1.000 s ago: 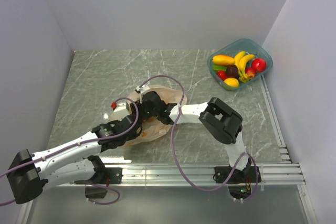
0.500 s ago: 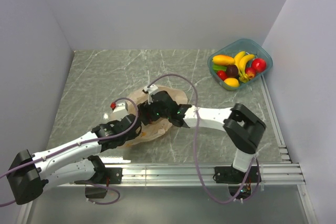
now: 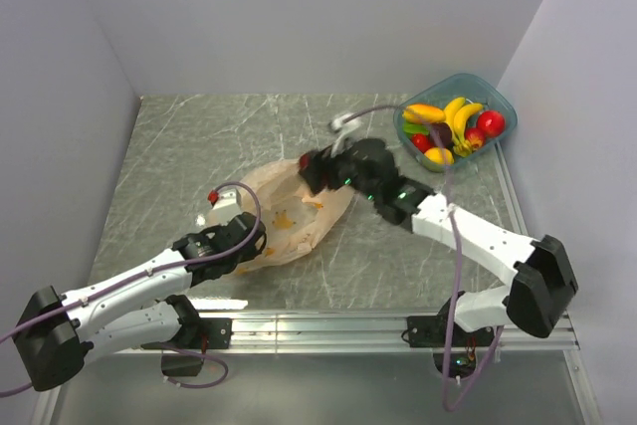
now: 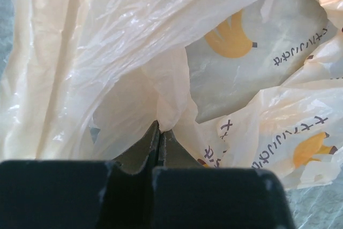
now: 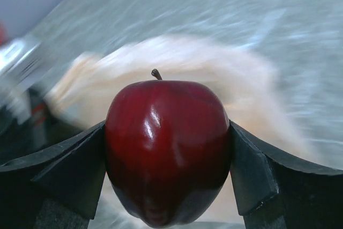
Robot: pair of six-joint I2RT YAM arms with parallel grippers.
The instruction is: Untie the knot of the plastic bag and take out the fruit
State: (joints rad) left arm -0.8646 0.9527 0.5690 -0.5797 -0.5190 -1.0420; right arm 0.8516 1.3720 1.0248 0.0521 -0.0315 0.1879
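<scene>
The pale orange-beige plastic bag [image 3: 294,214] lies slack mid-table, with banana prints showing. It fills the left wrist view [image 4: 161,52]. No tied knot shows. My left gripper [image 3: 257,238] is at the bag's near-left edge. In its wrist view the left gripper [image 4: 159,128] is shut on a fold of the bag's plastic. My right gripper [image 3: 309,168] hangs over the bag's far right edge, shut on a dark red apple [image 3: 303,163]. In the right wrist view the apple [image 5: 167,148] sits between the right gripper's [image 5: 167,156] fingers, with the bag [image 5: 225,73] blurred behind.
A teal clear tub [image 3: 505,105] stands at the far right corner, holding bananas, a mango, red fruit and a dark plum. Grey walls close in the left, back and right. A metal rail runs along the table's near edge.
My right arm has drawn out of the bag and swung right and away, carrying the apple. The bag has spread flatter. My left arm has hardly moved.
</scene>
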